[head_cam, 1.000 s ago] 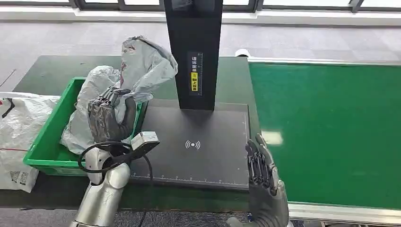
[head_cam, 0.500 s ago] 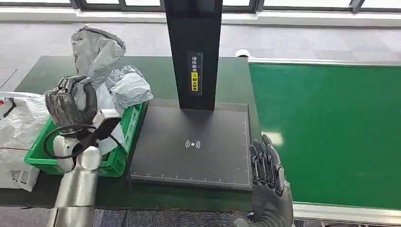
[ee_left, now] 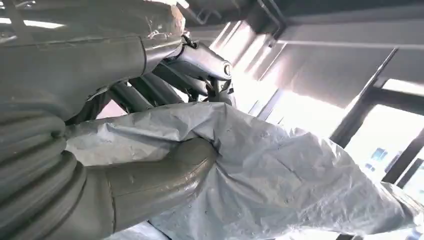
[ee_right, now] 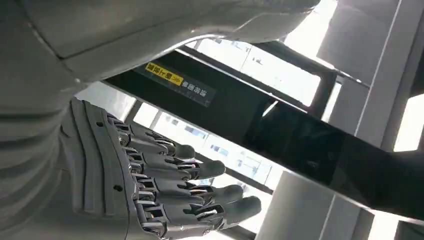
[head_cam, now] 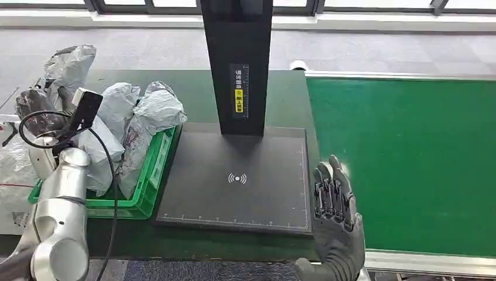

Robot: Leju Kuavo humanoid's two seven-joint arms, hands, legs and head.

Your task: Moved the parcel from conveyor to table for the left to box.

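Two surfaces: the dark green worktop (head_cam: 289, 99) at 12 to 9 o'clock and the bright green conveyor (head_cam: 403, 164) at 3 o'clock, edge to edge.
Conveyor: its belt fills the 3 o'clock side of the head view.
Scanner pad: a black mat (head_cam: 240, 178) lies on the right half of the worktop, with a white wireless mark in its middle and ruler ticks on its edges.
Post: a black upright (head_cam: 237, 64) rises from the 12 o'clock edge of the pad and carries a yellow and white label.
Bin: a green bin (head_cam: 149, 175) sits just beside the pad at 9 o'clock; several grey bags (head_cam: 137, 117) are heaped in it above the rim.
White sack: a white sack (head_cam: 11, 175) lies at 9 o'clock beyond the bin, partly hidden by the left arm.
Parcel: the grey parcel (head_cam: 70, 64) is held up at 10 o'clock, above the far corner of the bin.
Left hand: the left hand (head_cam: 38, 108) is at 10 o'clock; its fingers (ee_left: 165, 172) and thumb are closed on the parcel's crumpled plastic.
Right hand: the right hand (head_cam: 334, 202) is raised at 5 o'clock by the pad's corner near the conveyor, fingers (ee_right: 200, 170) straight, slightly apart, holding nothing.
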